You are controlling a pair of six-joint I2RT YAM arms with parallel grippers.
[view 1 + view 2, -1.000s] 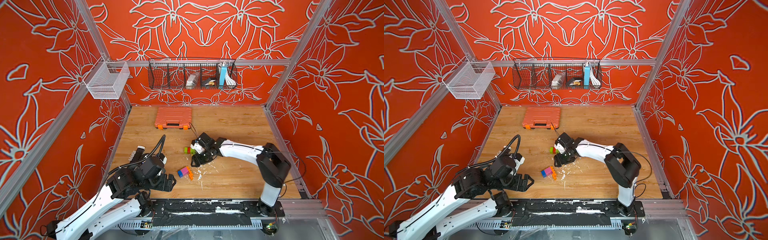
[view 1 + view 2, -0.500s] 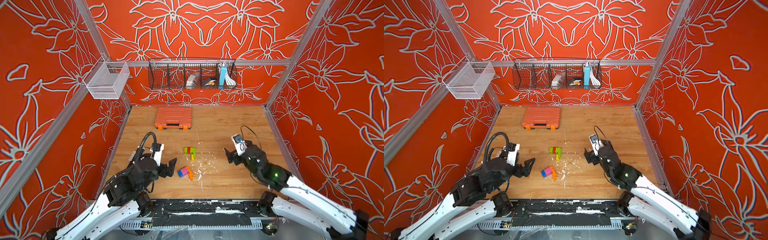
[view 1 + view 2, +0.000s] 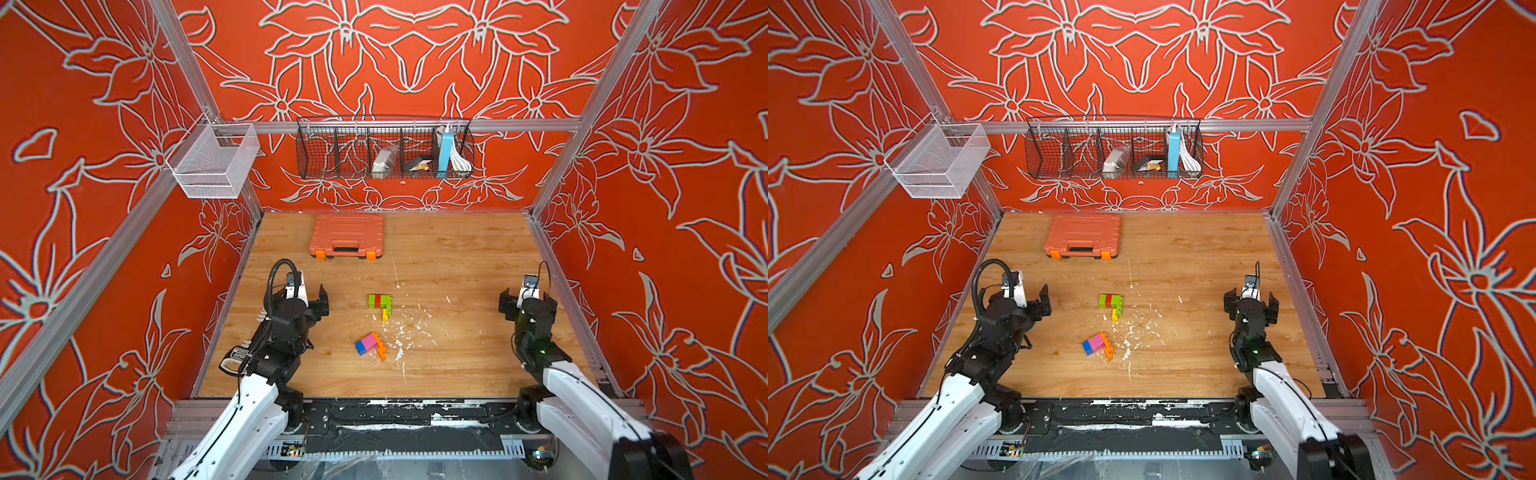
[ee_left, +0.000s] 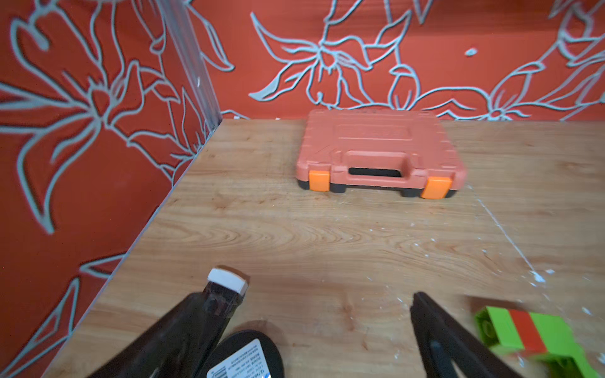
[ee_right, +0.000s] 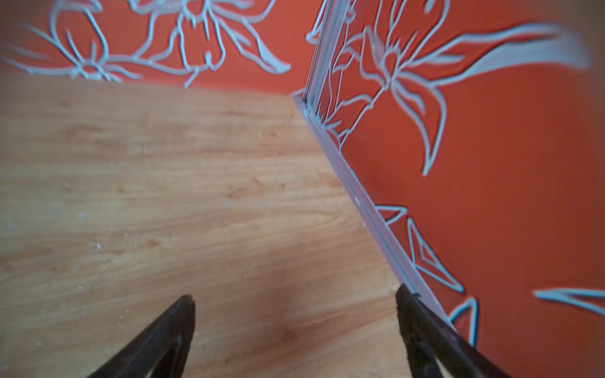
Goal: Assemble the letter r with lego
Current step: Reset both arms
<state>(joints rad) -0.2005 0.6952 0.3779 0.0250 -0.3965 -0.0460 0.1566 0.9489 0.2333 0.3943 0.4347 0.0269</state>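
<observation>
left claw: I read its jaws as spread wide with nothing between them; in its wrist view bare worktop showed through the gap, with a black labelled object and a white-tipped black handle at its left side.
right claw: it was parted just as wide and empty too, and its wrist view gave me plain wood between the fingers, with the wall rail just beside its outer finger.
green-and-red lego: this piece lay on the worktop between the two claws, nearer the left claw and touching neither. It was a green, red, green row with a green and a yellow brick turning off one end (an L shape, as far as I could make out). From the left wrist it sat just outside that claw's inner finger.
blue-and-pink lego: a second joined piece, blue, pink and orange, lay behind the line of both claws, toward the arm bases. It was apart from the green-and-red lego and was visible in both top views.
toolbox: it was closed and flat, well ahead of the left claw and near the back wall, with the handle side facing that claw.
white flecks: these were scattered on the wood around both lego pieces, well apart from the right claw.
</observation>
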